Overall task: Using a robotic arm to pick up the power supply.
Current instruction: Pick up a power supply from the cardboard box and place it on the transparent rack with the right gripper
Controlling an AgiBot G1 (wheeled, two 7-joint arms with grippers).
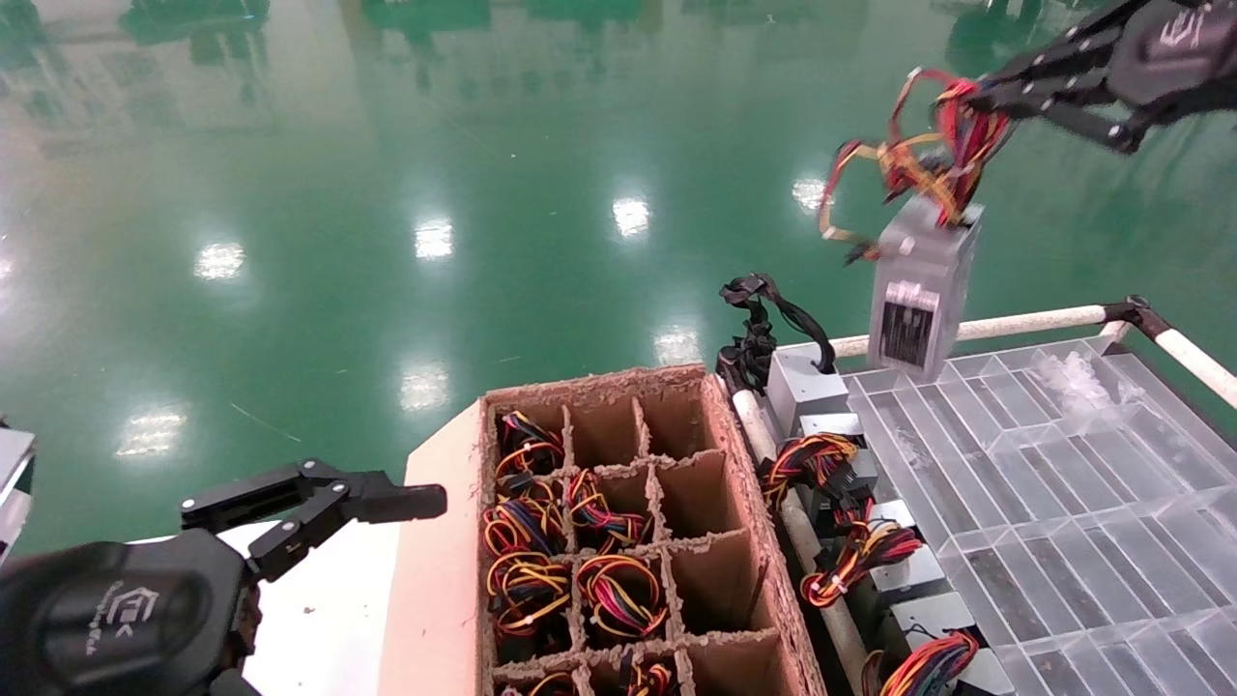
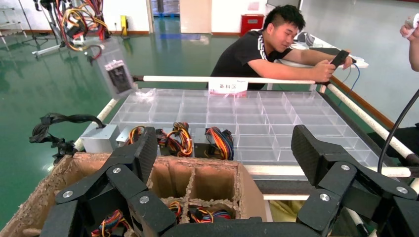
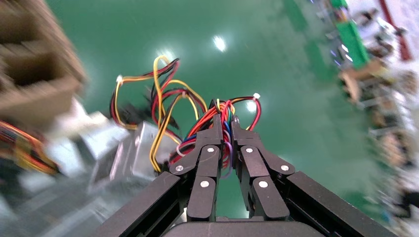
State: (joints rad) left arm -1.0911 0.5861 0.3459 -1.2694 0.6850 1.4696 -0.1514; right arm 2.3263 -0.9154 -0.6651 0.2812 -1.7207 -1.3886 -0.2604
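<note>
The power supply (image 1: 918,290), a grey metal box with a black-and-white label, hangs in the air over the far left corner of the clear tray (image 1: 1063,464). Its red, yellow and orange wires (image 1: 928,145) run up into my right gripper (image 1: 976,101), which is shut on the wire bundle. In the right wrist view the fingers (image 3: 217,131) pinch the wires, and the grey box (image 3: 131,158) dangles below. The left wrist view shows the power supply (image 2: 117,74) suspended far off. My left gripper (image 1: 387,507) sits low at the left, open and holding nothing (image 2: 225,153).
A brown cardboard divider box (image 1: 744,464) holds several wire bundles in its cells. More grey units with wires (image 1: 870,551) line the tray's left edge. A loose black cable bundle (image 1: 763,329) lies by a white rail (image 1: 1024,324). A seated person (image 2: 276,44) is beyond the tray.
</note>
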